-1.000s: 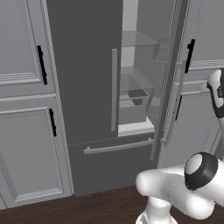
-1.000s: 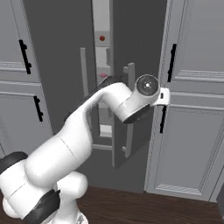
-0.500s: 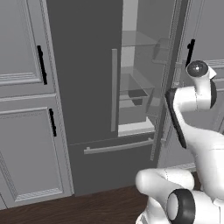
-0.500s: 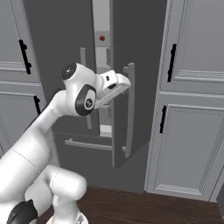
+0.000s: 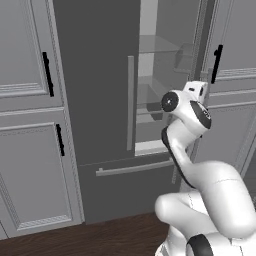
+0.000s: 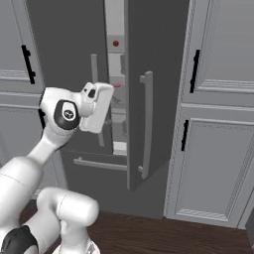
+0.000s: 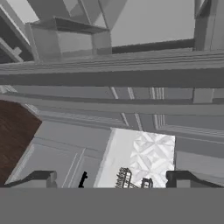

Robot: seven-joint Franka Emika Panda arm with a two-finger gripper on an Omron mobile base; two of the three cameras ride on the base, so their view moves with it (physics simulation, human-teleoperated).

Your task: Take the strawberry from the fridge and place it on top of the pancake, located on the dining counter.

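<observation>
The fridge (image 6: 149,59) door hides most shelves; strawberry (image 6: 115,43) tiny.

Place: a rendered home kitchen | tall dark grey double-door fridge (image 5: 100,100), one door swung open, glass shelves (image 5: 160,50) on show inside | light grey panelled cabinets (image 6: 218,124) with slim black handles (image 6: 196,70) flanking it on both sides | dark brown wood-plank floor (image 5: 100,240) running underneath.

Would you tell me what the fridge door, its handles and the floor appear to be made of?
The fridge door looks like matte dark grey painted metal, flat and without glare. Its handle seems brushed light grey metal, though it could be plastic. The floor looks like dark brown wood planks with visible grain.
</observation>
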